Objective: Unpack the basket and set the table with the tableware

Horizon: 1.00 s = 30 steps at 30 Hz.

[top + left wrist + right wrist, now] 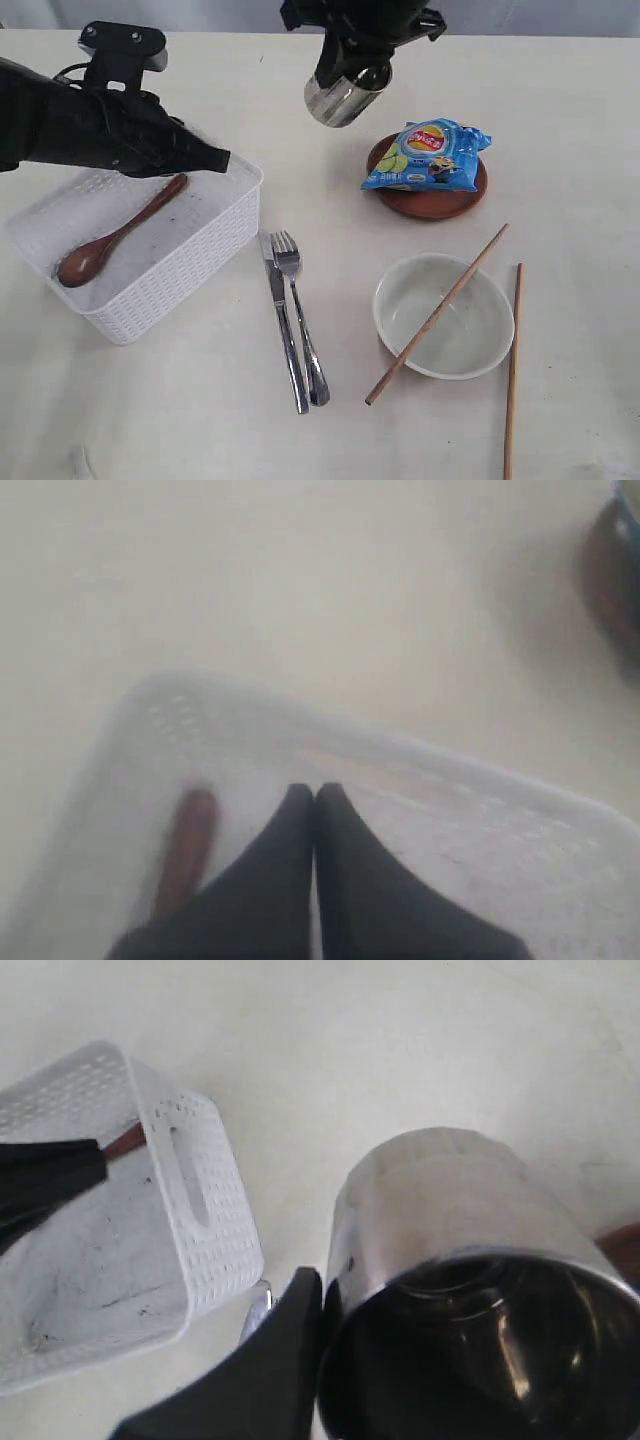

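The white lattice basket [190,255] sits at the left with the reddish-brown wooden spoon [110,245] lying inside. My left gripper [222,158] is shut and empty, hovering over the basket's far end beside the spoon handle [185,845]. My right gripper [345,75] is shut on the rim of the steel cup [343,97], held tilted in the air above the table. The knife [282,320] and fork [300,315] lie side by side. One chopstick [440,310] rests across the pale bowl [443,315]; the other chopstick [514,370] lies beside it. The brown plate [430,197] is at the right.
A blue chip bag [430,155] lies on the brown plate. Bare pale tabletop [150,420] stretches along the front and at the far right. In the right wrist view the basket [190,1190] shows beside the held cup [470,1290].
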Each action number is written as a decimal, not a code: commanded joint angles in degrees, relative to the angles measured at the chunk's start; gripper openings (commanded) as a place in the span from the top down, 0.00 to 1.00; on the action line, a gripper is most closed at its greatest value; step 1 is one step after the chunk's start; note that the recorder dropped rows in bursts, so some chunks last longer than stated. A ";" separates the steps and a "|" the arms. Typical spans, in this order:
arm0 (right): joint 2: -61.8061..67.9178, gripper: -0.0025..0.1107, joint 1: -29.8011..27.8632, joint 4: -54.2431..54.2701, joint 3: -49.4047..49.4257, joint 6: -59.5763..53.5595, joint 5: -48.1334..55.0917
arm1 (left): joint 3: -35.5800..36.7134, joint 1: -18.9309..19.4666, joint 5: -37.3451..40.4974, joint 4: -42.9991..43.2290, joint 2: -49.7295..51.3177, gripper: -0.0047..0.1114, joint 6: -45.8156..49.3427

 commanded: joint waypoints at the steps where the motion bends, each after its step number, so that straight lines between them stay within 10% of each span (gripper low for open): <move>1: 8.77 0.98 4.70 -10.26 -9.96 4.85 8.35 | 1.70 1.32 -6.85 -0.14 -0.31 0.96 -2.81; 25: 17.59 0.98 9.96 -13.58 -16.06 8.01 8.45 | 1.70 8.19 2.50 -0.14 -0.31 0.96 -6.30; 30: 17.84 0.71 9.96 -12.32 -16.16 7.89 8.45 | 1.70 8.19 2.50 -0.14 -0.31 0.96 -6.40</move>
